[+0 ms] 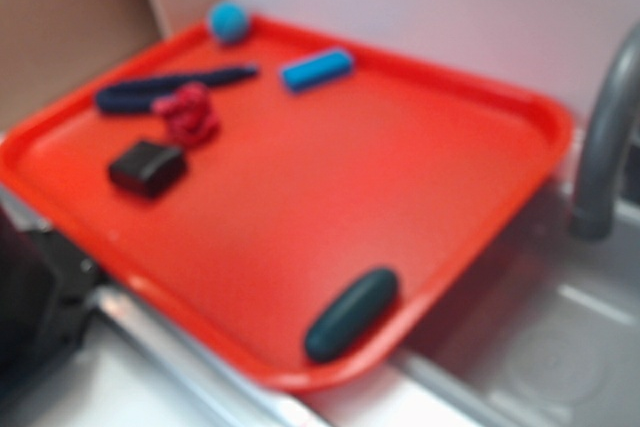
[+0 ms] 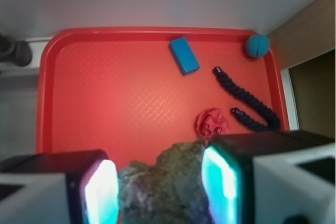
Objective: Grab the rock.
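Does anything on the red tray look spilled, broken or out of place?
Nothing stands out. The blue block, teal ball, dark rope and red knot lie apart on the tray, undamaged. The rock sits between the gripper fingers.

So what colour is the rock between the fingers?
Mottled brown-grey; the rock shows best in the wrist view.
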You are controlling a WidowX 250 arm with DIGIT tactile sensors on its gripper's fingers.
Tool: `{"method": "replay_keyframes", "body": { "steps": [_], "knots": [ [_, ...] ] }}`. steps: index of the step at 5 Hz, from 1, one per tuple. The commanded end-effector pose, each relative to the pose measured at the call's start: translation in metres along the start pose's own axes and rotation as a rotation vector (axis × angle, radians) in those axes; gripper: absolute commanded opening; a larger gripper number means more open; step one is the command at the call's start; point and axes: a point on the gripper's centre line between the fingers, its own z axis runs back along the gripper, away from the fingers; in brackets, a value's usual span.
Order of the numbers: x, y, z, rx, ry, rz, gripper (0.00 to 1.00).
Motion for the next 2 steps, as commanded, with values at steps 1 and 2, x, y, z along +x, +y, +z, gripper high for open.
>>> {"method": "replay_keyframes", "body": {
  "steps": [1, 2],
  "knots": [
    [0.0037, 0.0105, -0.0017, -0.042, -0.024, 0.047, 0.00],
    [0.0013, 0.0094, -0.0082, -0.009, 0.006, 0.064, 0.00]
  ]
}}
